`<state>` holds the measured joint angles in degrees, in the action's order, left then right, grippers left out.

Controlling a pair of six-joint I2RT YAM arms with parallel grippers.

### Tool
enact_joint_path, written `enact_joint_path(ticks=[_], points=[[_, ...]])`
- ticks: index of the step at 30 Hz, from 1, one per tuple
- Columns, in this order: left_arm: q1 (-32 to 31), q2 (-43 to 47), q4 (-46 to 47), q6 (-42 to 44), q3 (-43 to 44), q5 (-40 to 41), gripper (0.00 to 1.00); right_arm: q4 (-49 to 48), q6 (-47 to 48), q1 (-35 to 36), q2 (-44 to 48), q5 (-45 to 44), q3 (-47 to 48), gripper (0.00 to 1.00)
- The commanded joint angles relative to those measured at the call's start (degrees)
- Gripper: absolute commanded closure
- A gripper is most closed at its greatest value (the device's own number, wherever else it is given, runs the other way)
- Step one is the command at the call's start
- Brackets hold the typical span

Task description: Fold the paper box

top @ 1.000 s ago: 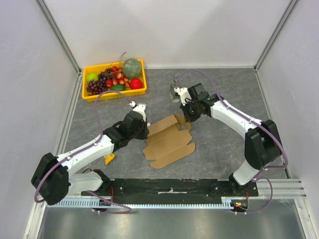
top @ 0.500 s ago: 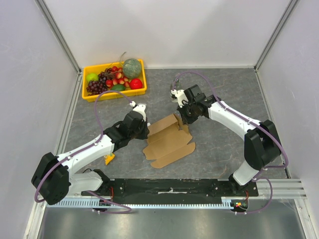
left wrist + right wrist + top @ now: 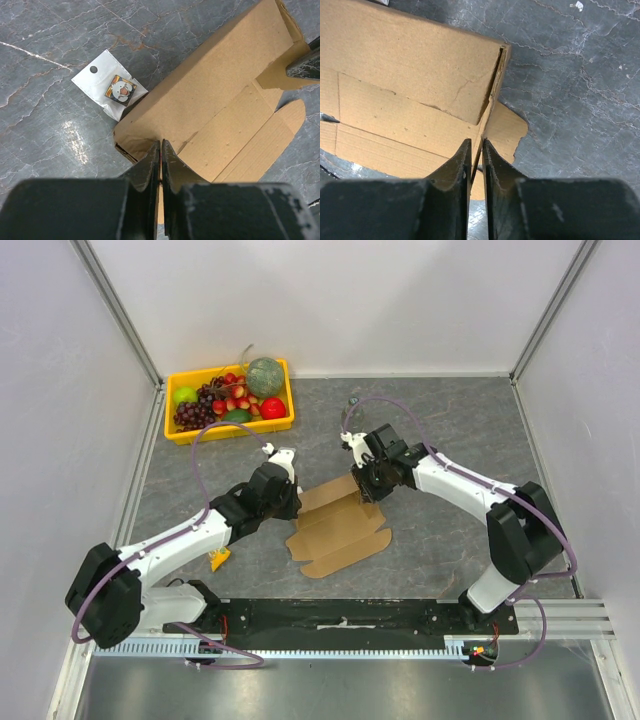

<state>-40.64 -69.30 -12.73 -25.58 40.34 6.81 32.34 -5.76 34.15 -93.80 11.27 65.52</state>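
The paper box (image 3: pixel 340 530) lies half-formed in the middle of the counter (image 3: pixel 450 420), between the two arms. Its long axis runs from the left arm's end, slightly nearer, to the right arm's end, slightly farther. The long far wall leans up, and the loose flaps spread flat toward the near-right.

The left pincer (image 3: pixel 160 146) is pressed together on the thin edge of card at its end of the box. The right pincer (image 3: pixel 476 145) stands a crack apart with the end flap's edge in the gap. Whether it bites the card or only straddles it, I cannot tell.

To do this step well, I'd keep the left end pinned as the anchor. The right should turn its flap along the scored crease, squarely across the long axis, so the wall rises without twisting. A small packet (image 3: pixel 111 91) lies just beside the left corner, so I'd avoid dragging the box over it.
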Motion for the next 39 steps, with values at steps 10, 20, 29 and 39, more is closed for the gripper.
enact_joint_path(ticks=[10, 20, 29, 39], points=[[-0.1, -2.4, -2.9, -0.7, -1.0, -0.9, 0.93, -6.4, -2.7, 0.7, 8.4, -5.6, -3.8, 0.54], [0.0, -2.0, -3.3, -0.8, -1.2, -0.7, 0.93, -12.8, -7.0, -1.7, 14.4, -14.9, -6.7, 0.46], [-0.1, -1.5, -3.4, -0.8, -0.8, -0.7, 0.93, -17.7, -4.0, -2.9, 11.5, -13.8, -12.9, 0.41], [0.0, -1.7, -3.8, -0.3, 0.1, -0.9, 0.93, -30.4, -2.3, -2.9, 10.2, -4.3, -20.9, 0.36]])
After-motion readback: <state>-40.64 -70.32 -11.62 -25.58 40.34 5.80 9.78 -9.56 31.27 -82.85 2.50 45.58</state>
